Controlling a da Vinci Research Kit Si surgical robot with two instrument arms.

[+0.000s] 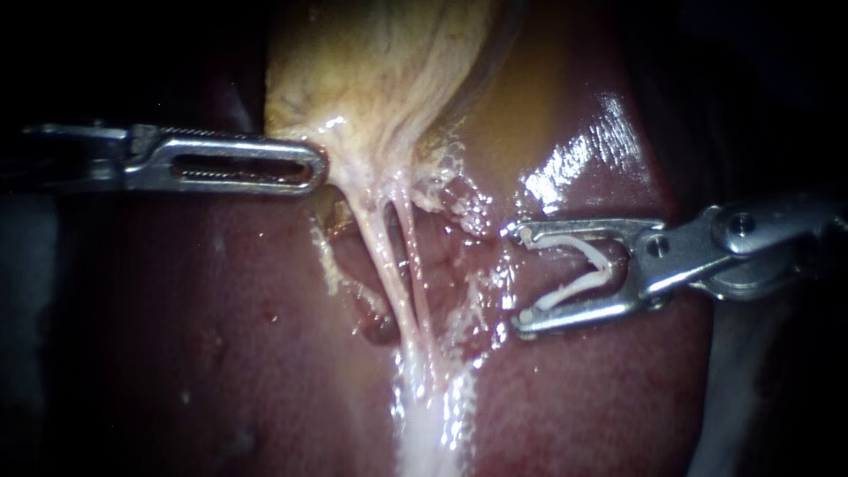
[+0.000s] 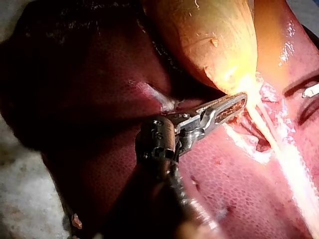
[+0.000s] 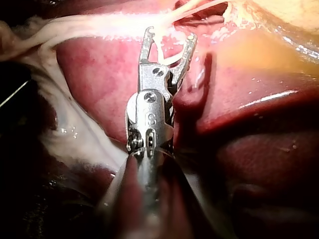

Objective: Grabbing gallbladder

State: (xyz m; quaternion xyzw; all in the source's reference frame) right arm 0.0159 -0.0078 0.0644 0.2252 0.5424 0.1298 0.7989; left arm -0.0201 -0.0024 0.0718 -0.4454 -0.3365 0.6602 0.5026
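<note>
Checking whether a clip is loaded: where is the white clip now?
Endoscope view, right side: the clip sits between the right instrument's spread jaws, over the liver, just right of the pale tubes below the gallbladder.

Glossy liver [image 1: 221,353], pale tubes [image 1: 386,265], white clip [image 1: 565,239]

Left instrument [image 1: 314,166] jaws together; right instrument [image 1: 523,278] jaws spread, holding clip [image 1: 601,267]
</note>
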